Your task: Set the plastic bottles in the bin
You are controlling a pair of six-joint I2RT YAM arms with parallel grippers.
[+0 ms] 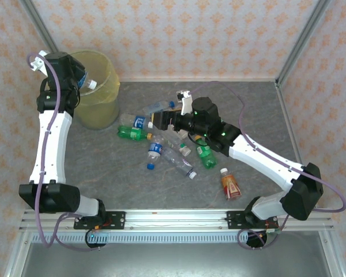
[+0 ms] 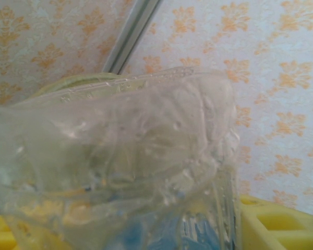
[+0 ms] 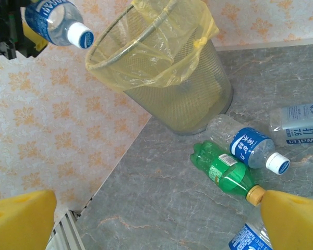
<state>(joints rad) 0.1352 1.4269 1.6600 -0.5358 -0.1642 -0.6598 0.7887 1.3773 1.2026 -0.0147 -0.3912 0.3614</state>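
Presently my left gripper (image 1: 76, 76) grips a clear blue-labelled bottle (image 3: 56, 16) aloft at the rim of the bin (image 3: 182, 99), so I judge the drop step in hand: next, centre over the opening and release; my right gripper (image 3: 156, 229) hangs spread open above the loose bottles (image 1: 161, 151).

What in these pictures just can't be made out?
Left wrist view: held bottle, pressed close to the lens, blurred; label unreadable.
Top view: what lies in the bin, partly hidden by the left arm.
Right wrist view: pale-labelled bottle, cut off by the right edge.
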